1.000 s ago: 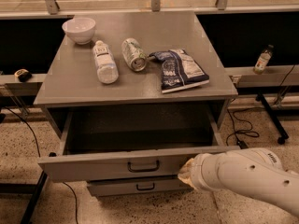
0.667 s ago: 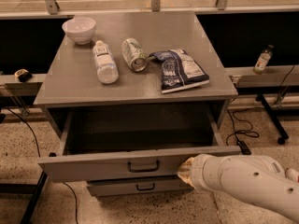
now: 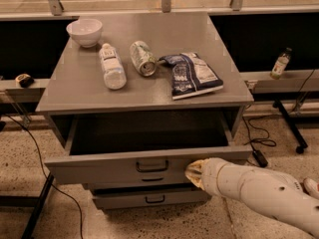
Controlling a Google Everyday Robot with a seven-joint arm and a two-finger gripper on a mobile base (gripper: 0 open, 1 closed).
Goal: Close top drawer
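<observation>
The top drawer (image 3: 99, 169) of the grey cabinet stands pulled out, with its deep box dark and empty inside. Its tall flat front panel carries one black bar handle (image 3: 152, 166) at the centre. My gripper (image 3: 193, 172), at the end of the white arm (image 3: 259, 190) that comes in from the lower right, is against the right part of the front panel, just right of the handle. Two narrower grey drawers (image 3: 149, 199) with smaller black handles sit shut below it.
On the cabinet top (image 3: 75, 96) are a white bowl (image 3: 84, 32), a lying plastic bottle (image 3: 112, 66), a lying can (image 3: 142, 58) and a blue chip bag (image 3: 190, 74). A small bottle (image 3: 280, 63) stands on the right ledge. Cables (image 3: 256, 143) lie on the floor to the right.
My gripper has moved a little forward and up against the front panel. The drawer front sits slightly nearer the cabinet than before.
</observation>
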